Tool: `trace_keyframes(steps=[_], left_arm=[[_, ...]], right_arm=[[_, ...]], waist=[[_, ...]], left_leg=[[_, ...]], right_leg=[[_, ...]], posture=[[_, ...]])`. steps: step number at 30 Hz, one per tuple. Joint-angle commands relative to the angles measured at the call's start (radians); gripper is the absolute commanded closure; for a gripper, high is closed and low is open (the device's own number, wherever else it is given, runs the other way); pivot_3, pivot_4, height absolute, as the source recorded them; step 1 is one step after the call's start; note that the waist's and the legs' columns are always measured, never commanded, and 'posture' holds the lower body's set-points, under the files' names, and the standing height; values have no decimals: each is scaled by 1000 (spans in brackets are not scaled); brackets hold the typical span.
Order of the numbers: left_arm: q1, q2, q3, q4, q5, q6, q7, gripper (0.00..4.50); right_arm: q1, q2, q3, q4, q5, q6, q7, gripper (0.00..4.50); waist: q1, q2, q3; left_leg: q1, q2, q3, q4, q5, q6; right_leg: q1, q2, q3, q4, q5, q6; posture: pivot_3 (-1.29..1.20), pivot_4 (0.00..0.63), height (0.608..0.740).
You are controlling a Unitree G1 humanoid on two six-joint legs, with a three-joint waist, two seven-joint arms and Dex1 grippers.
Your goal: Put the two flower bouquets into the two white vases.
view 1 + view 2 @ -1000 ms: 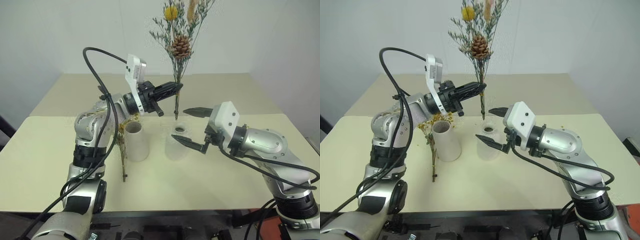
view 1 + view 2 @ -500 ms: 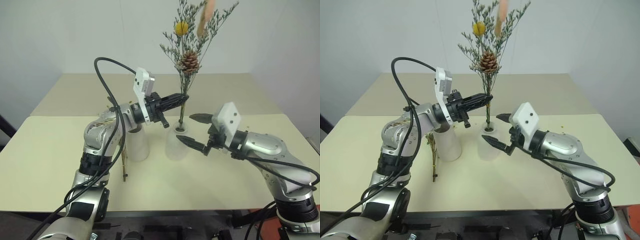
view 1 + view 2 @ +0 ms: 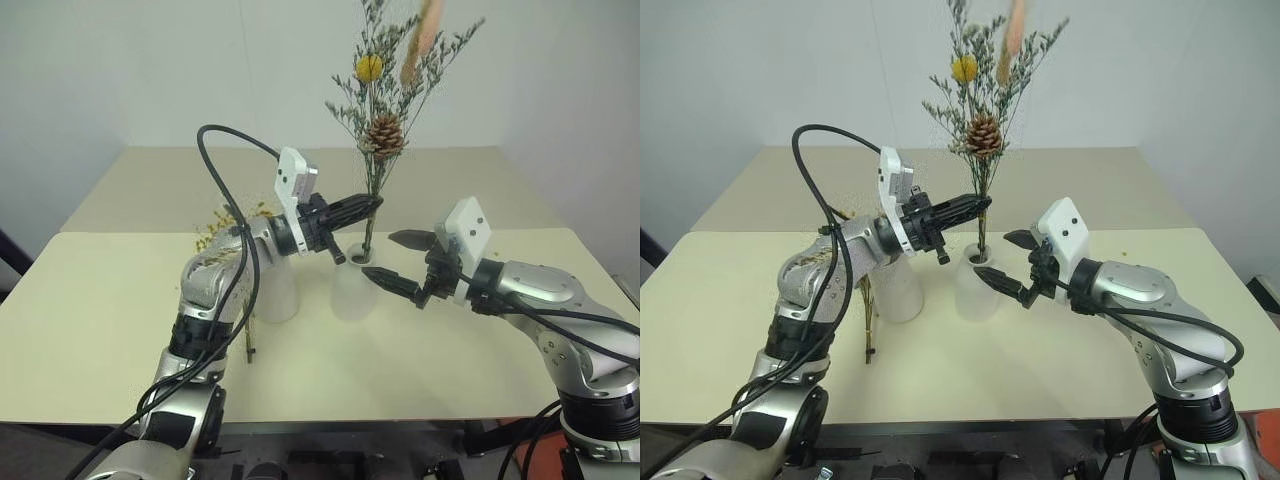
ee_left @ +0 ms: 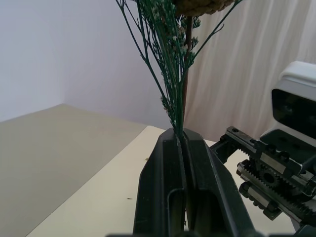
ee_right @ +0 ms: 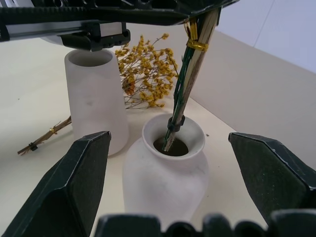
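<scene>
My left gripper (image 3: 372, 203) is shut on the stems of the green sprig bouquet (image 3: 380, 130), which stands nearly upright with its yellow ball, brown cone and peach plume on top. The stem ends (image 5: 173, 131) sit inside the narrow neck of the squat white vase (image 3: 350, 292). My right gripper (image 3: 381, 257) is open, just to the right of that vase, its fingers (image 5: 79, 182) spread wide and holding nothing. To the squat vase's left stands the taller white vase (image 5: 96, 98), partly hidden by my left arm. Behind and left of the taller vase, the yellow-orange bouquet (image 5: 143, 74) lies on the table.
The pale tabletop (image 3: 420, 360) has free room in front of both vases and to the right. The yellow bouquet's thin brown stems (image 3: 247, 340) reach toward the table's front. A white wall stands behind the table.
My left gripper has moved right and down with the green bouquet, and its stems have gone from above the squat vase into its neck. My right gripper has rolled and shifted a little right.
</scene>
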Motion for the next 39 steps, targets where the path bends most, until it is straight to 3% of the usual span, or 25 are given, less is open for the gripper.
trace_keyframes(steps=[1,13,17,29,39], left_arm=[[5,-3,-9,-16,15,-35,-5,4473],[33,-17,-33,2,71,-62,10,4473],[48,-16,-40,-12,79,-50,21,3579],[90,14,-19,-106,72,21,71,26],[180,238,75,-355,-22,298,121,26]], right_arm=[[-17,-10,-10,-15,12,0,0,0],[-8,-7,-13,-24,9,-12,-1,0],[-7,-7,-13,-25,8,-15,-1,0],[-11,-10,0,-24,-6,-28,6,0],[38,-70,-6,-65,14,-19,53,0]], waist=[[0,0,0],[1,0,0],[1,0,0],[0,0,0],[-1,0,0]], left_leg=[[0,0,0,0,0,0],[0,0,0,0,0,0],[0,0,0,0,0,0],[0,0,0,0,0,0],[0,0,0,0,0,0]], right_leg=[[0,0,0,0,0,0],[0,0,0,0,0,0],[0,0,0,0,0,0],[0,0,0,0,0,0],[0,0,0,0,0,0]], posture=[[0,150,740],[0,150,740],[0,150,740],[0,150,740],[0,150,740]])
